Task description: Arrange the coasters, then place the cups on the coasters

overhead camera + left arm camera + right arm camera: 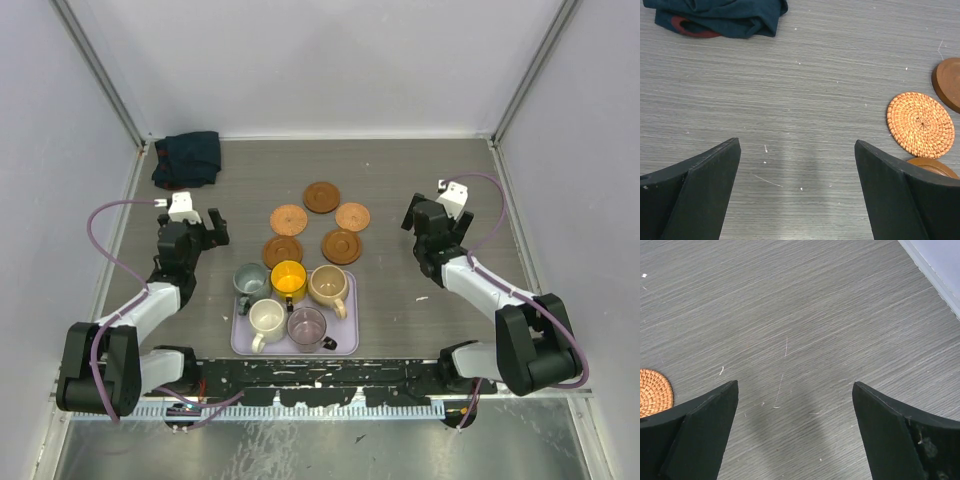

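Several round coasters lie in a loose cluster at mid-table: a dark one [321,196], two orange woven ones [288,218] [353,216] and two brown ones [282,250] [341,245]. Several cups stand on a lavender tray [240,345] near the front: grey-green [250,281], yellow [289,280], tan [328,285], cream [266,318] and mauve [307,325]. My left gripper [213,228] [796,145] hovers open left of the coasters, over bare table; a woven coaster [920,124] shows to its right. My right gripper [415,215] [795,385] is open right of the cluster, holding nothing.
A crumpled dark blue cloth [187,158] [720,17] lies in the back left corner. White walls enclose the table on three sides. In the right wrist view a woven coaster [652,390] peeks in at the left edge.
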